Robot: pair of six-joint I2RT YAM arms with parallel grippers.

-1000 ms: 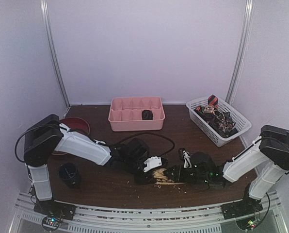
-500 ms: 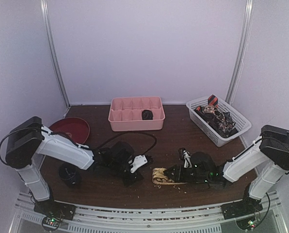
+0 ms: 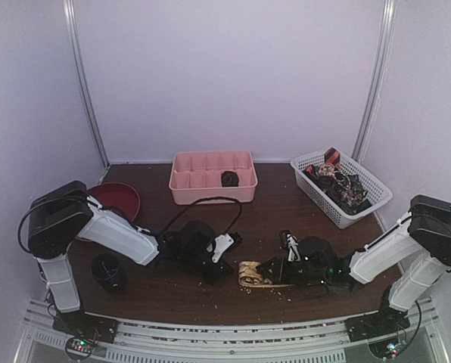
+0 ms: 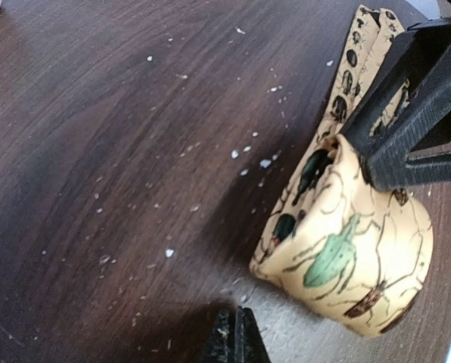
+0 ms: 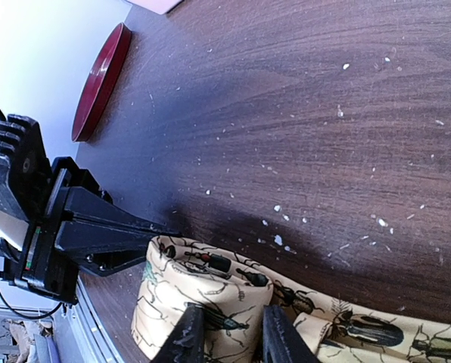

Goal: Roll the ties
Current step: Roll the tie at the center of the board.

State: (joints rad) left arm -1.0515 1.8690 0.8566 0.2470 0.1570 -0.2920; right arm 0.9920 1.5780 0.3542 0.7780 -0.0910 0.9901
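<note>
A tan tie (image 3: 250, 274) printed with beetles lies at the front middle of the table. Its left end is wound into a loose roll (image 4: 346, 265), and the flat tail (image 5: 377, 329) runs off to the right. My right gripper (image 5: 225, 333) is shut on the near wall of the roll (image 5: 210, 291); its black fingers (image 4: 407, 98) show over the roll in the left wrist view. My left gripper (image 4: 235, 333) is shut on nothing, its tips a little left of the roll and apart from it. From above it (image 3: 227, 263) sits low over the wood.
A pink divided tray (image 3: 210, 197) at the back holds one dark rolled tie (image 3: 229, 178). A white basket (image 3: 339, 212) at the back right holds several dark and red-patterned ties (image 3: 339, 185). A red plate (image 3: 116, 198) and a black cup (image 3: 108, 271) stand at the left. Pale crumbs dot the wood.
My left gripper let go of the roll and shut, drew back to the left, then came partway back toward it. The right gripper has stayed on the roll.
</note>
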